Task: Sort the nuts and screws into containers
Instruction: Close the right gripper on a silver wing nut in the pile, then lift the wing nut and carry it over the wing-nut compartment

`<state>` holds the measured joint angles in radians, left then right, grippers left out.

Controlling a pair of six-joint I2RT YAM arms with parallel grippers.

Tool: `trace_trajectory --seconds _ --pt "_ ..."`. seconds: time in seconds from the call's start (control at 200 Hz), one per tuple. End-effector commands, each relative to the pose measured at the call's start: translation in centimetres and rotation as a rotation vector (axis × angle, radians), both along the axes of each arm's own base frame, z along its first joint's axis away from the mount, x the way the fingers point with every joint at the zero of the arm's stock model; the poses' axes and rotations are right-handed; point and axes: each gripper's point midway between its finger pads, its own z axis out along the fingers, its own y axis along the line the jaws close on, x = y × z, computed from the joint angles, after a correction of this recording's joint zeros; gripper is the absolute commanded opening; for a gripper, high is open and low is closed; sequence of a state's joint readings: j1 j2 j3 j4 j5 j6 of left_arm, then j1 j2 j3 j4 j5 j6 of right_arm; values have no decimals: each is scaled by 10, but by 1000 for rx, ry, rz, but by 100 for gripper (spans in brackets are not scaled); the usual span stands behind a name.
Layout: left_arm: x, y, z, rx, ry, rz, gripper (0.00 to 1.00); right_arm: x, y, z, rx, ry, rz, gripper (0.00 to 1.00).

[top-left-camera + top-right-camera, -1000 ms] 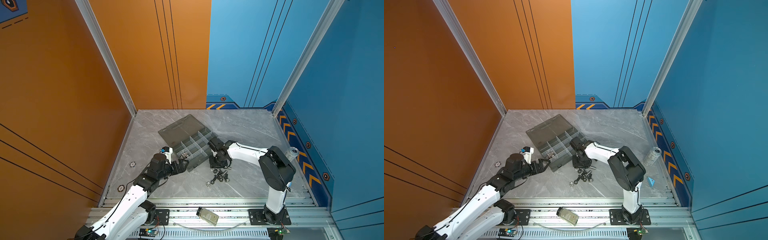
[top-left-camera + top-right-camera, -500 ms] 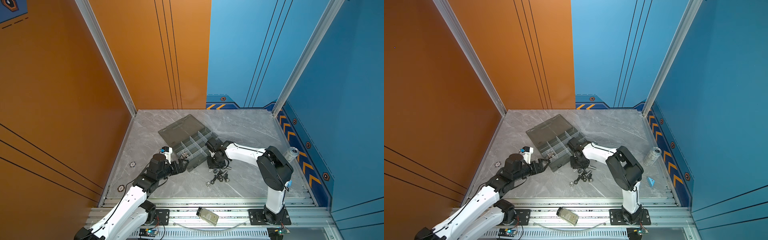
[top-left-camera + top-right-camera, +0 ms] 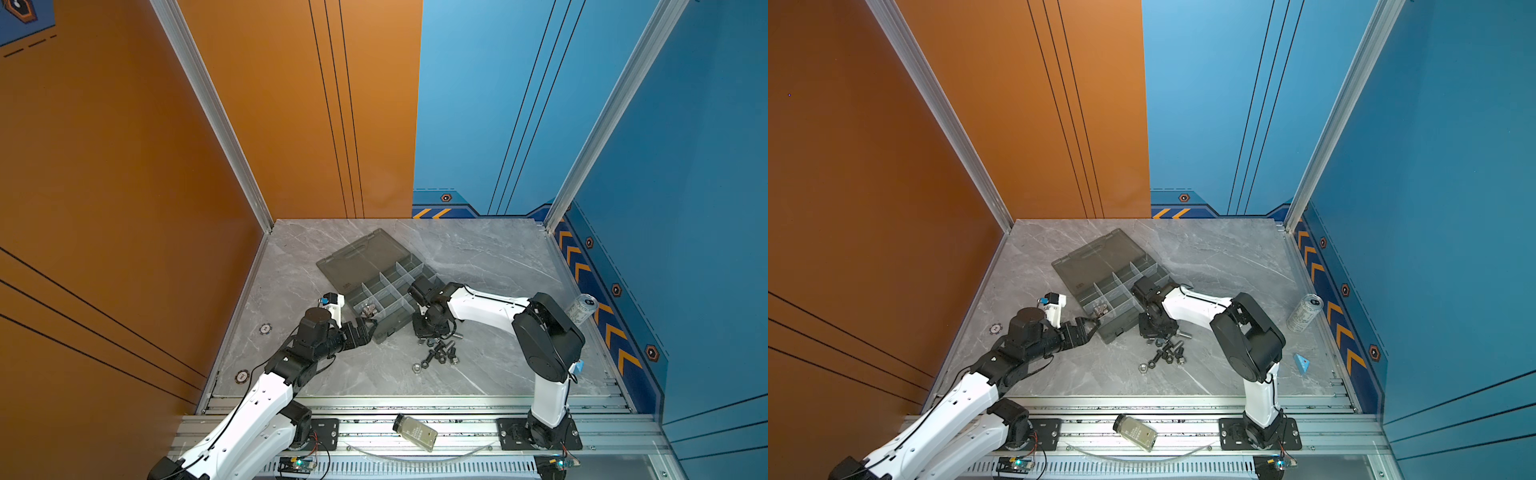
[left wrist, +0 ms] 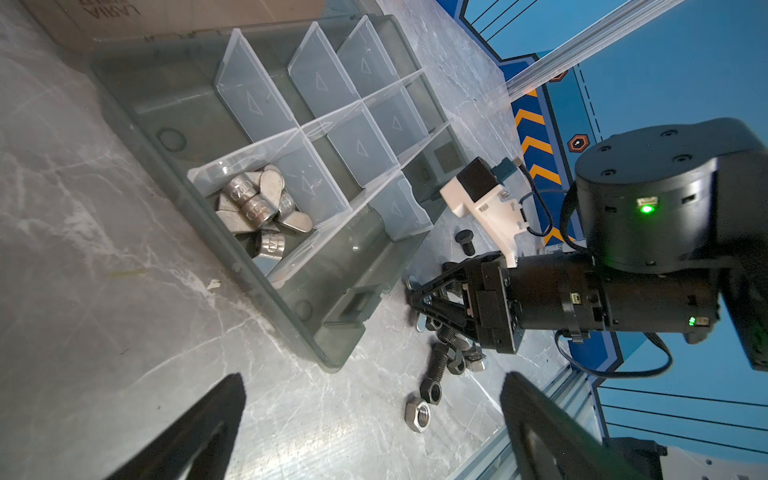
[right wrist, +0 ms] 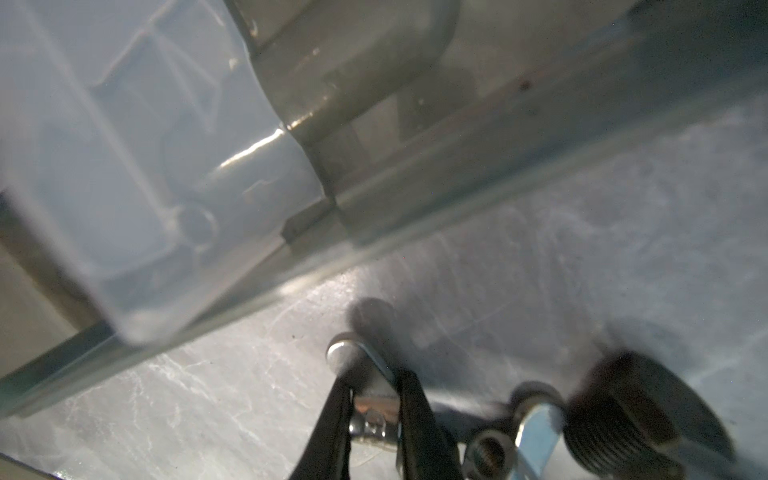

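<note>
Standing here, I see a grey marble-look tabletop (image 3: 478, 257) boxed in by orange panels on the left and blue ones on the right, with aluminium rails along the front. The smoky organiser box (image 3: 390, 330) lies open on it. Its long side runs diagonally from near-left to far-right, and its lid (image 3: 361, 257) is folded flat behind. 1 cell at the box's left end holds a heap of silver wing nuts (image 4: 253, 203). Just off the box's front wall sits a loose pile of black screws (image 3: 440, 353), lying flat at mixed angles, with a silver hex nut (image 4: 417, 413) at the near edge of the pile. The right gripper (image 5: 374, 380) is down low beside that wall, its 2 fingers clenched on a single wing nut (image 5: 347, 353). The nut's long axis runs roughly in line with the fingers, and 1 rounded wing pokes past the tips toward the box. The left gripper (image 4: 372, 379) hangs by the box's near-left corner, spread wide and grasping nothing. A silver can (image 3: 1305, 311) stands by the right wall, and a bottle (image 3: 1136, 432) lies on the front rail.
</note>
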<state>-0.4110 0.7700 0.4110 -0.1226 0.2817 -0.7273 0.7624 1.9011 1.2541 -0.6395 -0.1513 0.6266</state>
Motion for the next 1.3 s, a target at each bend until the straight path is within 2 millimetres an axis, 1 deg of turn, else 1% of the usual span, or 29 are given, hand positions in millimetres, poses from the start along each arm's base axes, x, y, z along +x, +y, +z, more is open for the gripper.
trace_trajectory --seconds 0.0,0.085,0.165,0.31,0.461,0.541,0.571,0.656,0.771,0.851,0.976,1.056,1.156,1.196,1.242,1.272,1.277,1.287,1.297 --pt "-3 1 0 -8 -6 -10 98 -3 -9 -7 -57 8 5 7" --pt "-3 1 -1 -8 -5 -9 98 -1 -10 -1 -45 -5 10 5" --pt "-3 2 0 -8 -7 -5 98 0 -8 9 -17 -24 29 3" --pt "-3 2 1 -9 -8 -5 98 1 0 39 77 -64 84 3" --pt "-2 2 1 -10 -10 -4 98 1 21 78 217 -123 184 3" --pt "-3 2 1 -10 -10 -4 98 3 32 95 274 -154 228 3" --pt "-3 3 2 -11 -11 -4 98 6 39 104 301 -170 250 3" --pt "-3 3 1 -11 -11 -3 98 12 52 118 339 -206 290 3" --pt "-3 3 3 -13 -15 -1 98 29 73 136 389 -256 312 3" --pt "-3 3 4 -14 -18 -1 98 41 88 143 418 -281 312 3" --pt "-3 4 6 -14 -20 0 97 55 111 146 447 -299 316 3" --pt "-3 4 6 -12 -21 1 98 64 123 143 446 -315 311 3" --pt "-3 5 8 -12 -24 1 98 73 140 138 463 -327 303 3" --pt "-3 5 9 -13 -25 1 98 76 145 131 455 -321 300 3" --pt "-3 5 10 -13 -26 -2 98 79 152 128 454 -322 302 3" --pt "-3 6 9 -12 -25 0 98 80 155 131 455 -331 303 3" --pt "-3 6 9 -12 -25 1 98 81 156 124 447 -321 303 3" --pt "-3 6 9 -12 -25 0 98 81 157 117 437 -314 303 3" --pt "-3 6 9 -13 -25 0 98 81 158 115 434 -313 304 3"
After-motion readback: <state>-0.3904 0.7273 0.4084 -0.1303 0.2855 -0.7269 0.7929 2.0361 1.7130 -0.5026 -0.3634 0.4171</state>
